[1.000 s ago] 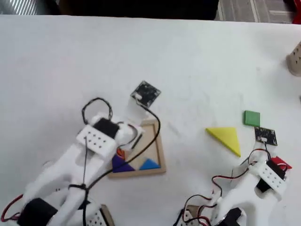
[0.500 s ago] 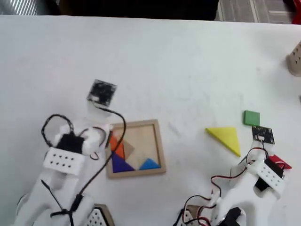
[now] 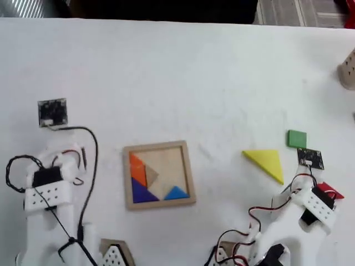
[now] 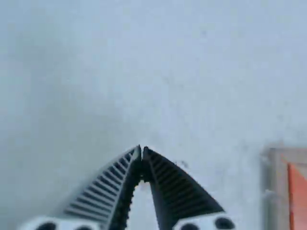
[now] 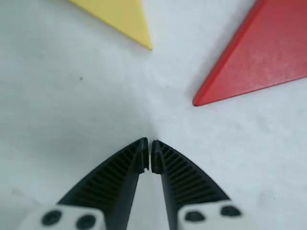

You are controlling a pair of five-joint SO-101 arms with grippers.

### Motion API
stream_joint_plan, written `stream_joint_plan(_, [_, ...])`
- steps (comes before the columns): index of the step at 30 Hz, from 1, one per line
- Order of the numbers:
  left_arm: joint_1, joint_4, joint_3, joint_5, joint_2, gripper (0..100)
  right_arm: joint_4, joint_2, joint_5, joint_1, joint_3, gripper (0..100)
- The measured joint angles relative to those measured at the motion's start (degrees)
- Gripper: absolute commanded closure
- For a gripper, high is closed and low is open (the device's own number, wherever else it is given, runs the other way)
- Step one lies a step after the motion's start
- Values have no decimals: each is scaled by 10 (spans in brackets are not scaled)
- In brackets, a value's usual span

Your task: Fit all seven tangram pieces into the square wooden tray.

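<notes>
The square wooden tray [image 3: 191, 172] lies at the middle front of the table, holding an orange piece [image 3: 137, 165], a tan piece [image 3: 151, 175], a purple triangle [image 3: 142, 193] and a small blue triangle [image 3: 176, 193]. A yellow triangle [image 3: 267, 162] and a green square [image 3: 297, 138] lie to its right. A red piece [image 3: 331, 193] peeks out beside the right arm. My left gripper [image 4: 142, 152] is shut over bare table, left of the tray's edge [image 4: 271, 182]. My right gripper [image 5: 148, 146] is shut and empty, close to the red piece [image 5: 259, 57] and the yellow triangle's tip [image 5: 120, 17].
The left arm [image 3: 47, 188] stands at the front left, the right arm [image 3: 310, 208] at the front right. A pale perforated object [image 3: 348, 69] sits at the table's right edge. White table stretches behind the tray.
The left arm has swung from over the tray away to the left, uncovering the tray and its pieces. The right arm has kept still.
</notes>
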Motion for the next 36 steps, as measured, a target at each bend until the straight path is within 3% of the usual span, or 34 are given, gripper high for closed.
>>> stream_joint_plan(11, [-18,-31,8,-1,12,866,0,0,4,16,0,981])
stream_joint_plan(19, [-18,-47,-87,-1,243,866,0,0,4,16,0,981])
stream_joint_plan(30, [-18,-44,-124,-1,300,866,-1,1,1,-69,-76,981])
stream_joint_plan(36, [-18,-44,-124,-1,300,866,-1,3,-125,-141,-156,980])
